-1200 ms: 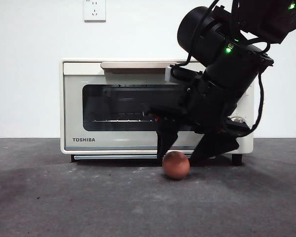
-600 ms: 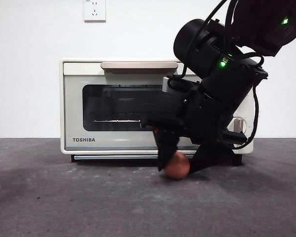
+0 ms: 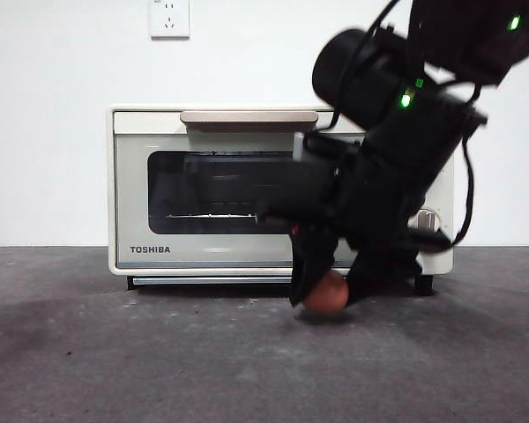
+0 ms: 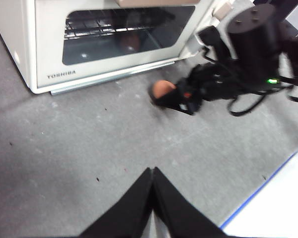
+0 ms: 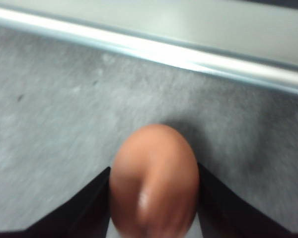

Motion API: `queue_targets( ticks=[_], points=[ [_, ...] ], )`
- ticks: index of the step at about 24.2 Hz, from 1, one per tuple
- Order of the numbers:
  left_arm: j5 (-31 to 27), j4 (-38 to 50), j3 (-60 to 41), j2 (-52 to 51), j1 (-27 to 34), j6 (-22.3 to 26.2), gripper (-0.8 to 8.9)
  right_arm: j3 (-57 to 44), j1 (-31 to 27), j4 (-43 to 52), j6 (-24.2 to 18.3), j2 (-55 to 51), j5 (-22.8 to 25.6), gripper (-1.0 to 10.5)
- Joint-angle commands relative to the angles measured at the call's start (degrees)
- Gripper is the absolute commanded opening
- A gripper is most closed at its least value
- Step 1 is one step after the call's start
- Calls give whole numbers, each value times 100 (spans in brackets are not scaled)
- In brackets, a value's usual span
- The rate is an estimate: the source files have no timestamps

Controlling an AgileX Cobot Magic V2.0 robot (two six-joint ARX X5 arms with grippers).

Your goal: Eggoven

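The right gripper (image 3: 328, 289) has its jaws pressed against both sides of the egg (image 3: 325, 293), low on the table (image 3: 159, 352) before the toaster oven (image 3: 203, 189), door closed, so opening and loading remain, while the left gripper (image 4: 152, 174) waits, pinched together.

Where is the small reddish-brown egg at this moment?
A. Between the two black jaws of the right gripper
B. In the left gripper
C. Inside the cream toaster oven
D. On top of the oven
A: the small reddish-brown egg sits between the right gripper jaws, in front of the closed cream toaster oven.
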Motion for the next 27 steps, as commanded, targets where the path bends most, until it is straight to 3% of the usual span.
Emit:
queue_targets(
  ticks=[1,8,14,27],
  points=[
    [26,319,109,238,-22,-46,7,76,153,-243,-7,-564,-13,3],
    [-4,2208,151,1366,-699,-505,7,76,435,-1690,-144,-2745,-9,3],
    [-824,3851,640,2911,-1397,-647,7,76,459,-2608,-247,-4452,63,3],
    [-1106,4197,2013,4883,-1666,-426,7,76,459,-3123,-278,-5541,254,3]
  ],
)
